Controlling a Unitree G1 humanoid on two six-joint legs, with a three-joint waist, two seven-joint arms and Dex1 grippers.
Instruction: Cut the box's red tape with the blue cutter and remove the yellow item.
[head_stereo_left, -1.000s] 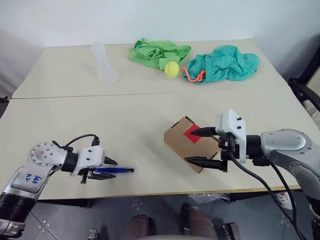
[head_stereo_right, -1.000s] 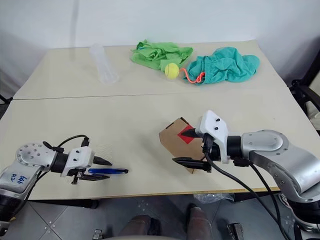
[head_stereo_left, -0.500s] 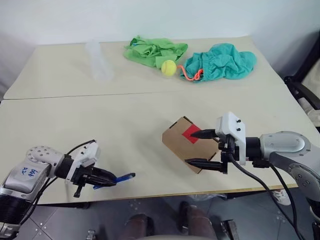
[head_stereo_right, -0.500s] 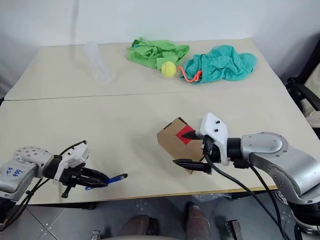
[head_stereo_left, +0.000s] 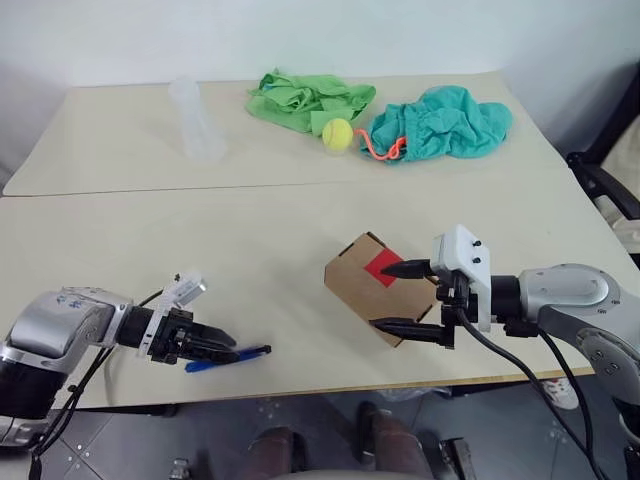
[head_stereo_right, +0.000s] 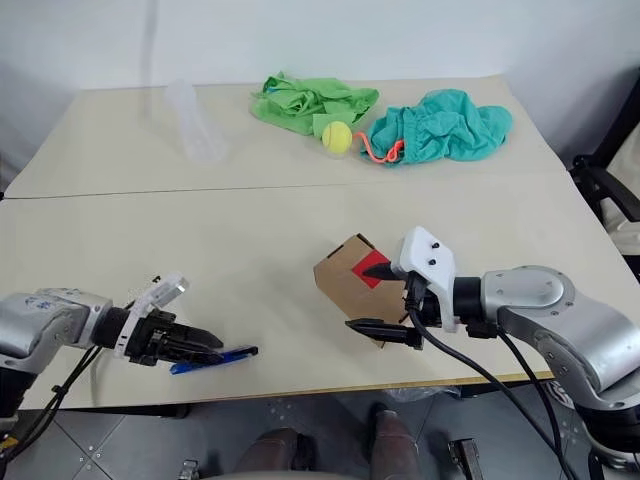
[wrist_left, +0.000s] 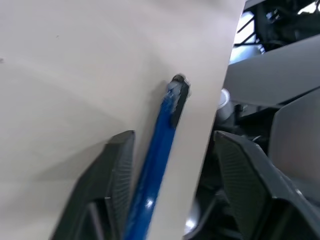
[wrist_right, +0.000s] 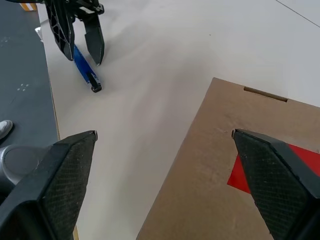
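The brown box (head_stereo_left: 352, 282) sits tilted on the table's right half, with the red tape (head_stereo_left: 376, 262) on its upper face. My right gripper (head_stereo_left: 379, 296) is open wide astride the box's near corner, one fingertip over the tape and the other low by the front edge. The blue cutter (head_stereo_left: 240, 354) lies on the table close to the front edge. My left gripper (head_stereo_left: 230, 348) is open around the cutter (wrist_left: 160, 135), which lies beside one finger (wrist_left: 120, 170) and apart from the other. The yellow item is at the back.
At the back lie a clear plastic cup (head_stereo_left: 195, 120), a green cloth (head_stereo_left: 305, 98), a tennis ball (head_stereo_left: 337, 133) and a teal cloth bag (head_stereo_left: 445, 122) with an orange cord (head_stereo_left: 385, 150). The table's front edge (head_stereo_left: 300, 390) runs just below the cutter.
My left wrist has rolled over and its fingers have opened, leaving the blue cutter lying on the table between them. The right gripper and the box have stayed put.
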